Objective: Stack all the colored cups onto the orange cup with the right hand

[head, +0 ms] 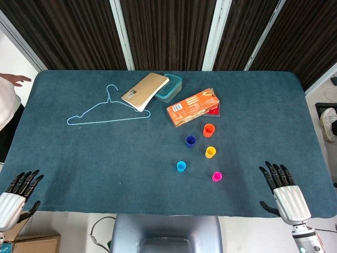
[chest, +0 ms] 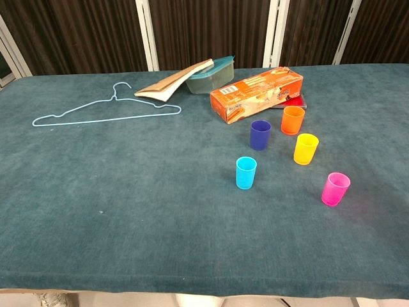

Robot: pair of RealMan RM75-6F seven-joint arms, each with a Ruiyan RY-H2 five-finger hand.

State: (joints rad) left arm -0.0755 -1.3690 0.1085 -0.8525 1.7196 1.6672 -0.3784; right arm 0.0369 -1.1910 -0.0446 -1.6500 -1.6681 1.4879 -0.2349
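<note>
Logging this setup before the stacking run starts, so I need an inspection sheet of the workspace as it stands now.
Surface: teal cloth table, flat.
Job's things: orange cup, dark blue cup, yellow cup, light blue cup, pink cup, all upright, apart.
Clutter: hanger, notebook leaning on container, orange box.
Hands: left hand and right hand open, at near edge.
Cables: one below the table's near edge.
Surroundings: dark curtains; person's hand at left.

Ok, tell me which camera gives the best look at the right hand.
The head view. It shows the right hand at the table's near edge, fingers spread and holding nothing, right of the pink cup. The chest view shows the cups but nothing of that hand; it lies outside that frame.
</note>
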